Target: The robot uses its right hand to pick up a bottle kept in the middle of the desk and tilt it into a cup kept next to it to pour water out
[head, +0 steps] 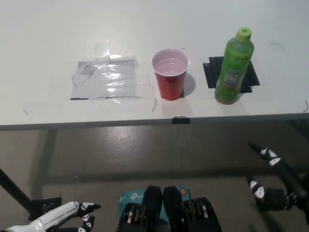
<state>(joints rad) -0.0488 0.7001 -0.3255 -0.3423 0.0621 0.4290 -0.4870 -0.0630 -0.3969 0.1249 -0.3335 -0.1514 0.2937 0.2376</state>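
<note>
Nearest, below the counter (58, 113) edge, the black right robot hand (270, 186) hangs released, fingers spread, as does the white left robot hand (67, 215) at lower left. Well beyond the right one, the green bottle (234, 67) stands upright on a black patch, its label unreadable, just right of the red cup (170, 75).

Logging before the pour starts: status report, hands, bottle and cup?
Left hand and right hand both low, open, empty. Green bottle upright, capped, untouched, beside red cup. Nothing in the way.

on the desk (43, 43) the cup (170, 73) stands left of the bottle (233, 66), near the front edge; a taped sheet (108, 77) lies left of the cup.
</note>
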